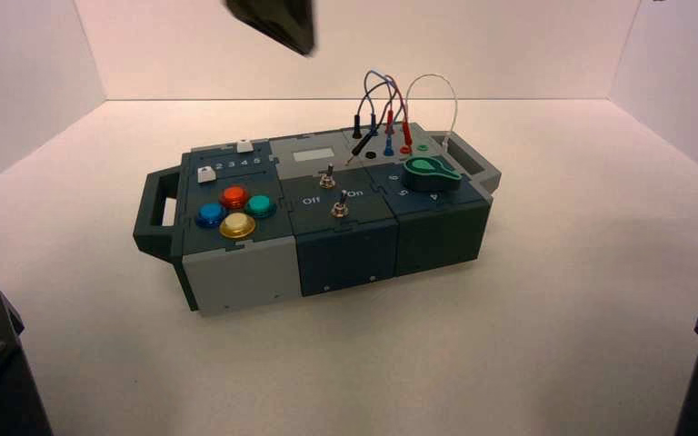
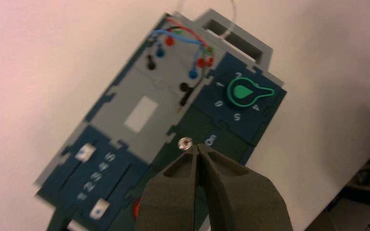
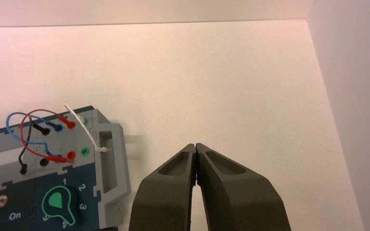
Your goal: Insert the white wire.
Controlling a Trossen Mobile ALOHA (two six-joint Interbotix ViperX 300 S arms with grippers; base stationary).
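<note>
On the left end of the box, a dark carrying handle [image 1: 156, 211] juts out beside a panel with two white slider caps [image 1: 206, 174] [image 1: 244, 145] and a cluster of domed push buttons: blue [image 1: 211, 214], red [image 1: 234, 197], yellow [image 1: 237, 225] and green [image 1: 260, 206]. The left gripper [image 2: 197, 145] hangs over the box, its fingers pressed together with nothing between them. The middle section carries a pale rectangular display window [image 1: 314, 154] and two metal toggle switches [image 1: 328, 177] [image 1: 340, 205], with "Off" and "On" lettered alongside. Farther right, blue, red and black leads loop above the socket panel [image 3: 9, 139] at the far side, while the green rotary knob [image 3: 59, 204] sits in the near right part, its narrow end by the 4. The white wire [image 3: 87, 133] rises in a tall arch at the panel's right edge; one end comes down by the far green socket [image 3: 84, 121], the other, its slim white plug tip [image 3: 107, 149], lies out over the gray right handle [image 3: 121, 163], apart from the near green socket [image 3: 85, 151], which stands bare. To the right of the box, the right gripper [image 3: 195, 145] hovers above the pale tabletop [image 3: 231, 96], fingers closed against each other, gripping nothing.
</note>
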